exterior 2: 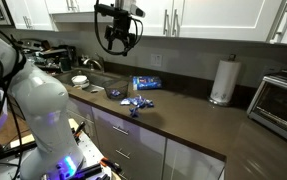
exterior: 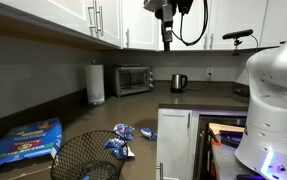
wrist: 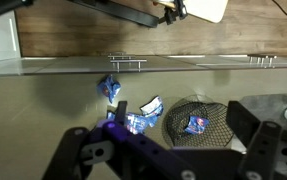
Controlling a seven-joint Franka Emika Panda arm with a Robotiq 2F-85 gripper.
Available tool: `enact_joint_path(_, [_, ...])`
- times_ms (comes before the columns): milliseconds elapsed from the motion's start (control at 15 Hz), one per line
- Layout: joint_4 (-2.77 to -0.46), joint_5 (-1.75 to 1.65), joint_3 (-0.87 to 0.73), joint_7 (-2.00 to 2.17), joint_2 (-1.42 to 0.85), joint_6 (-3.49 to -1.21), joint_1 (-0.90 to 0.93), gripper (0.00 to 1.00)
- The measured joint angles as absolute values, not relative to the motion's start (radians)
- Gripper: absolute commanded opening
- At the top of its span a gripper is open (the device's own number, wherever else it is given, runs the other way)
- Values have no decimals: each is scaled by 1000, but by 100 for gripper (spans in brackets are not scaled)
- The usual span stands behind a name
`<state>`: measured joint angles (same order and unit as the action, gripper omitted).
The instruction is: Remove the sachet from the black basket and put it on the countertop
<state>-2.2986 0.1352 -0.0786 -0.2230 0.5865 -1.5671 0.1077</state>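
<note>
1. Progress: in the wrist view one sachet [wrist: 195, 124] lies inside the black basket [wrist: 170, 122], right of centre in the frame. If that is the packet meant, I judge the removal not yet begun.
2. Loose sachets [wrist: 133, 123] of the same kind lie on the countertop [exterior 2: 183, 125] just left of the basket in the wrist view. In an exterior view they show as a small cluster [exterior 2: 136, 103] at mid-frame.
3. The gripper [exterior 2: 120, 38] hangs high above the counter, at the top of both exterior views, well apart from basket and packets. Its fingers [wrist: 78, 155] stand spread wide at the bottom of the wrist view, and nothing sits between them.
4. What is left, as I read it: come down over the basket, pinch the crinkly packet, lift it clear of the rim, and set it on bare counter.
5. Writing: the large blue box [exterior: 23, 140] at lower left carries colourful print, but no word of it can be read. The sachets show only blue with white patches, with no legible brand.
</note>
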Motion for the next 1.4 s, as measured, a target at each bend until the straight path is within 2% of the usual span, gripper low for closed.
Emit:
enact_joint_path(1000, [-2340,99,171,-155,304,-1980,176,100])
enact_joint_path(1400, [-2307,5,226,-106,131,-2151,194,100])
